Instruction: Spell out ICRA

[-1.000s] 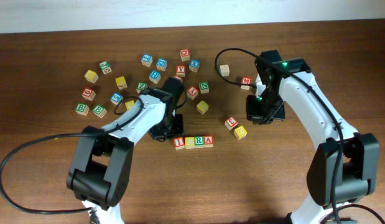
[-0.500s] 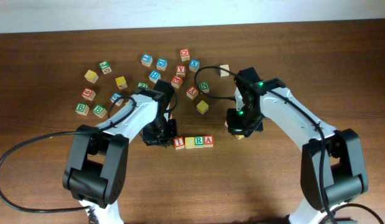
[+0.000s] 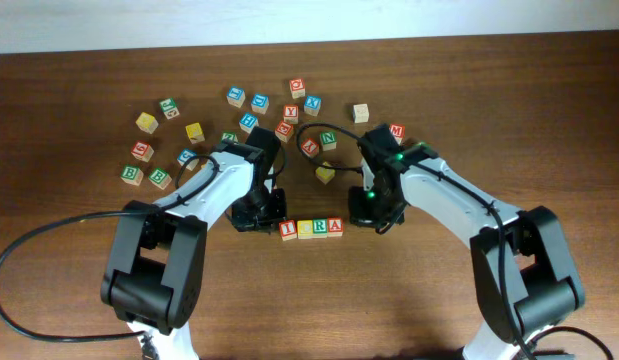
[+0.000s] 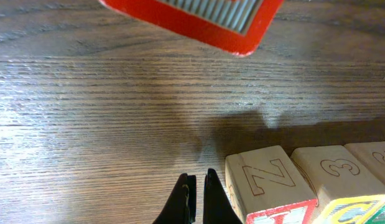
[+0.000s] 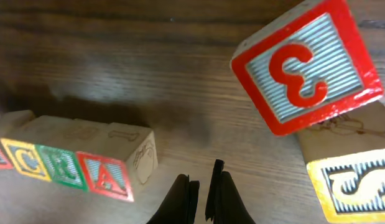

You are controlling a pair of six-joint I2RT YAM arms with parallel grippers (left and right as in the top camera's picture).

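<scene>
A dark wooden table [image 3: 439, 300] seen from above, with two white robot arms reaching in from the bottom edge toward the middle of the frame. Just below centre lies the row of four letter blocks [image 3: 311, 228], touching side by side and reading I [image 3: 288, 230], C [image 3: 305, 228], R [image 3: 320, 227], A [image 3: 335, 226] from left to right.

The left gripper [image 4: 197, 177] is low over the table just beside the left end of the row. Its wrist camera shows the two dark fingers pressed almost together, pinching nothing, with bare wood under them. In the lower right of that view the row's top faces show engraved marks, a Z on the nearest block. A red-framed block [image 4: 198, 18] with a ribbed grey face cuts into the top edge.

The right gripper [image 5: 201, 177] is just beside the right end of the row. Its fingers are likewise drawn close with only a thin slit between them, and they grip nothing. In its wrist view the row runs off the lower left, the red A nearest. At upper right a block with a red 3 [image 5: 304, 68] sits tilted, beside a block with a yellow-bordered S [image 5: 351, 180] at lower right.

Above the row, in the upper middle and upper left of the overhead frame, loose alphabet blocks [image 3: 259, 103] lie scattered in red, blue, green and yellow. A yellow block [image 3: 326, 174] sits between the two arms, and a red M block [image 3: 396, 131] lies near the right arm.
</scene>
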